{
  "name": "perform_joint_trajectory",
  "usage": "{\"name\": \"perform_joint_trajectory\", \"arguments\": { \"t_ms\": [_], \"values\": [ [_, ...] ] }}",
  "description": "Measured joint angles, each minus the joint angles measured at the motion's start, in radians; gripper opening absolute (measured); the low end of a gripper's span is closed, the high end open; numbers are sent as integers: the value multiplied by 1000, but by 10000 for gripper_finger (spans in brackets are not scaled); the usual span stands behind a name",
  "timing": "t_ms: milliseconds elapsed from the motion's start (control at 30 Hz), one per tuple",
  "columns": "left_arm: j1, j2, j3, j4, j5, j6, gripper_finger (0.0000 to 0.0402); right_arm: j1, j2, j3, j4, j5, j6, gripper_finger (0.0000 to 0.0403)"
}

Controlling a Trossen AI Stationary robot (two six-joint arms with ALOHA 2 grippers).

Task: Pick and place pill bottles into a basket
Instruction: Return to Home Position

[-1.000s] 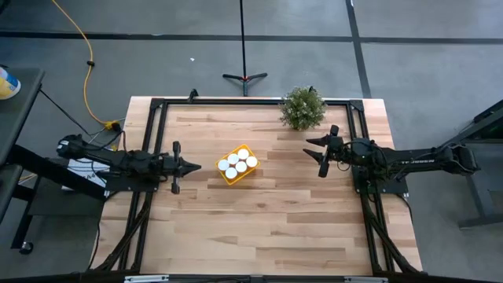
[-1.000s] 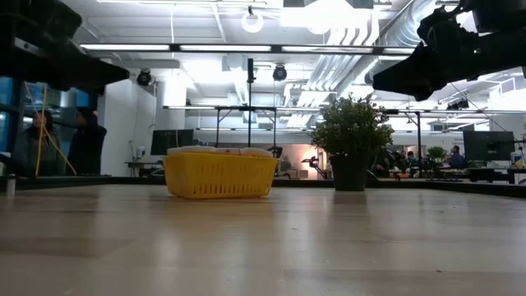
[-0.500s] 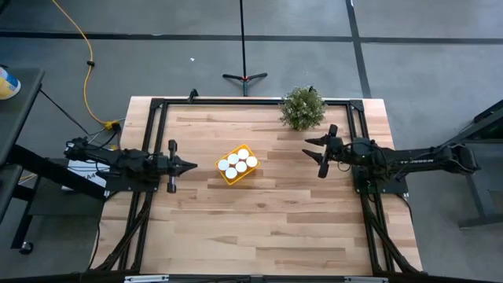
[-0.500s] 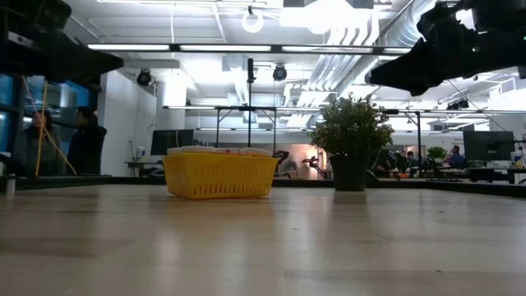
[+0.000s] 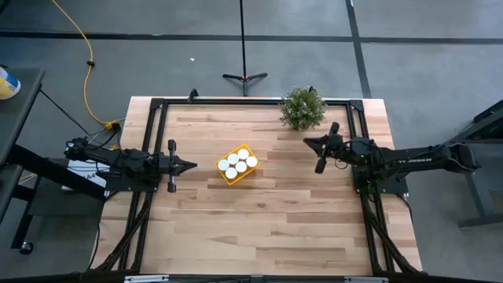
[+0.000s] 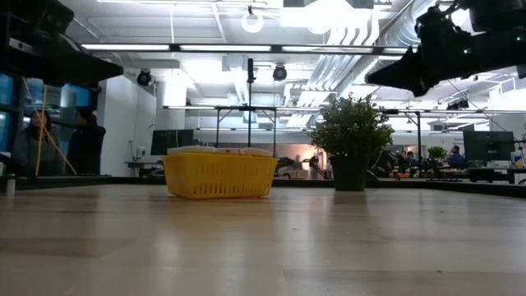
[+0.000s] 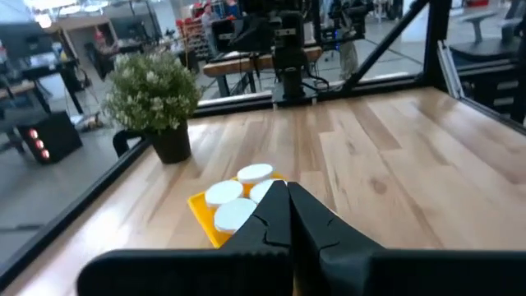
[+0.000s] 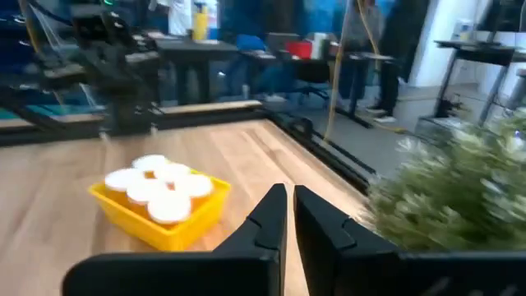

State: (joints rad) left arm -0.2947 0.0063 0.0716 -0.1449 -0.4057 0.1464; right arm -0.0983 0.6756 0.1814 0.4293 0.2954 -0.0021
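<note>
Bottles are the whole story on this tabletop (image 5: 267,228): the pill bottles (image 5: 242,165) are all sitting inside the yellow basket (image 6: 219,177), which is resting near the middle, between the two arms and well apart from the potted plant (image 5: 302,108) at the far edge. They are standing upright, long axes vertical, white caps facing up and packed in two rows. From table height only the caps are showing above the rim. The basket itself is lying at a slant, its long side running from the left arm's side toward the plant.

Such bottles are probably handling as light, stiff plastic, smooth and round enough to roll or slip. Packed like this, the cap or the neck just below it looks like the only part open to a grip from above.

Both arms are hanging above the wood, clear of the basket. The left arm (image 5: 134,163) is pointing its left jaws at it, and they are pressed together on nothing. The right arm (image 5: 393,161) is holding its right jaws likewise clenched and empty. The placing looks finished.
</note>
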Motion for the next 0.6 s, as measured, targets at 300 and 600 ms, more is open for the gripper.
{"name": "perform_joint_trajectory", "arguments": {
  "t_ms": [300,600],
  "values": [
    [-1,0,1,2,3,-46,32,89,-122,0,-119,-218,-58,1],
    [0,0,1,-2,30,-58,23,253,-149,0,-187,-87,-85,1]
  ]
}}
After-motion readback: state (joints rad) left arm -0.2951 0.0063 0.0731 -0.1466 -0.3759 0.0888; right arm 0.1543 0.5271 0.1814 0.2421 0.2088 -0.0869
